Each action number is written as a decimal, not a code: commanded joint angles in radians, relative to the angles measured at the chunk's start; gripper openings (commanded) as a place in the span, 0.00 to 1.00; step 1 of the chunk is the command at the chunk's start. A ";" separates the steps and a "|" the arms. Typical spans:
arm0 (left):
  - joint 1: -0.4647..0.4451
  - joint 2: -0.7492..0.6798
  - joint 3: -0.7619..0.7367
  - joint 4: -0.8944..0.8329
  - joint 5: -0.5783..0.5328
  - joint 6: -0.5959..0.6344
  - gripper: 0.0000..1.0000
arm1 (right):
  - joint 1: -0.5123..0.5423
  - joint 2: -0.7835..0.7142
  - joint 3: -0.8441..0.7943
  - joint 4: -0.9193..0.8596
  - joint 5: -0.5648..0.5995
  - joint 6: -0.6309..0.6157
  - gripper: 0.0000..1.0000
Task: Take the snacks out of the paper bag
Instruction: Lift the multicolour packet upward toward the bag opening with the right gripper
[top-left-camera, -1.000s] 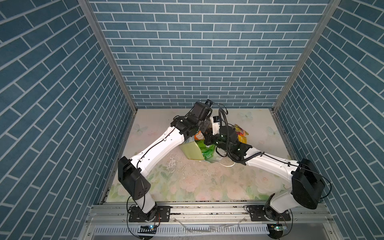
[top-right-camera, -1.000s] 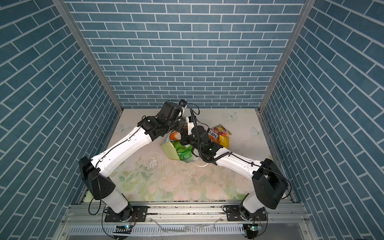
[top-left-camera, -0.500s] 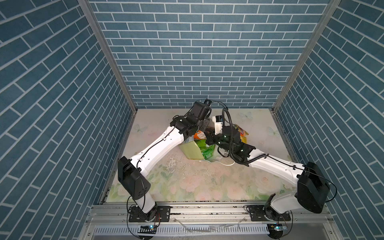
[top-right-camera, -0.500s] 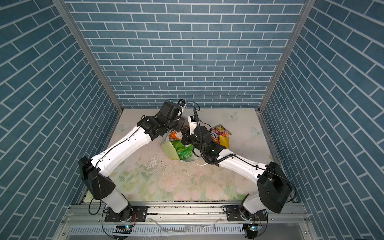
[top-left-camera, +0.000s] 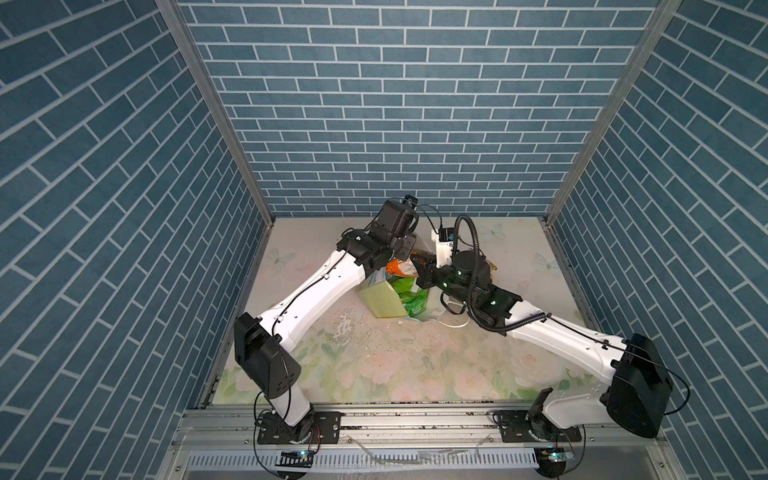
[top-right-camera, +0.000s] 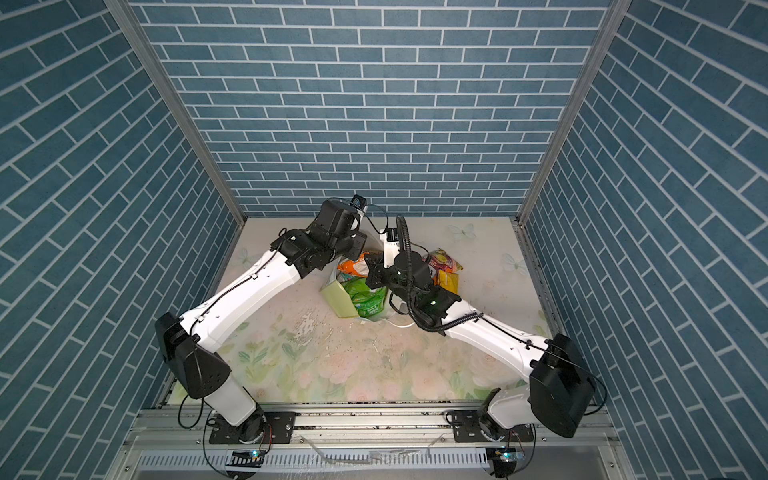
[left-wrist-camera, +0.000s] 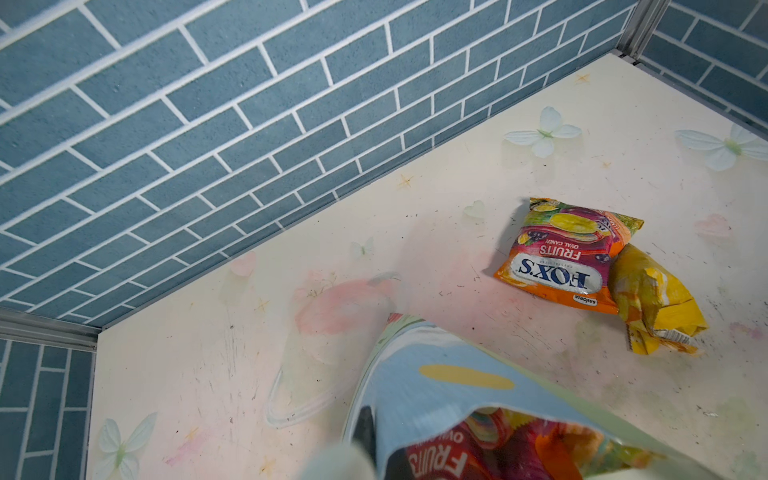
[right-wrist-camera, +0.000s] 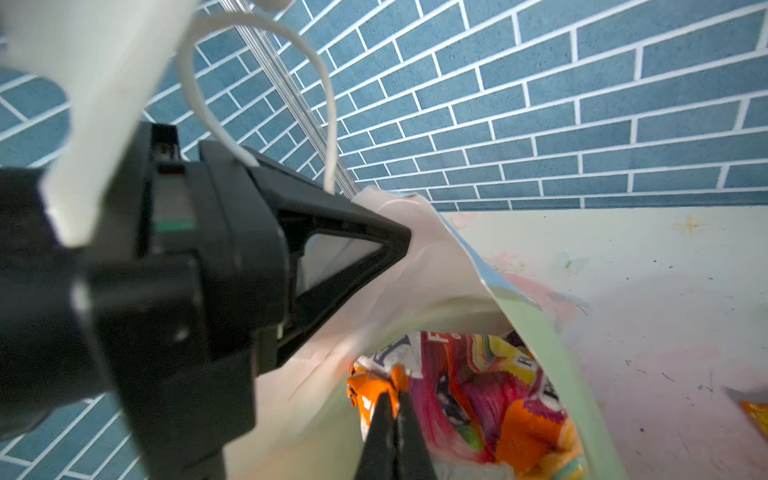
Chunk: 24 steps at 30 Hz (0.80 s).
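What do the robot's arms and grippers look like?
The left arm and right arm have white shells and black joints; a ribbed black cable hose loops on the right one. The left gripper and right gripper are black with tapered fingers.

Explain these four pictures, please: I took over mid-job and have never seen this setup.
A white left arm and right arm stand at the near edge of the table, each ending in a two-fingered hand. Two pictures look down from overhead, nearly alike; two come from cameras on the arms' wrists. The left hand pinches the paper bag by its rim. The right hand reaches inside, closed on an orange packet. A green packet lies in the bag too. A FOX'S packet and a yellow packet lie out on the table, touching.
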<state>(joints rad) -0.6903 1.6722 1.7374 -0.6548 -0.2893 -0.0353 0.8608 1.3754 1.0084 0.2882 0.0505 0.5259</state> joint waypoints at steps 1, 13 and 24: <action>0.012 0.002 0.061 0.037 -0.002 -0.025 0.00 | -0.006 -0.046 -0.002 0.031 0.025 -0.033 0.00; 0.032 0.001 0.056 0.026 0.018 -0.047 0.00 | -0.007 -0.096 0.012 0.000 0.041 -0.067 0.00; 0.064 -0.011 0.026 0.041 0.059 -0.075 0.00 | -0.006 -0.115 0.056 -0.041 0.035 -0.070 0.00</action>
<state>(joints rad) -0.6392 1.6806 1.7500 -0.6762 -0.2363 -0.0902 0.8589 1.3014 1.0180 0.2356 0.0750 0.4908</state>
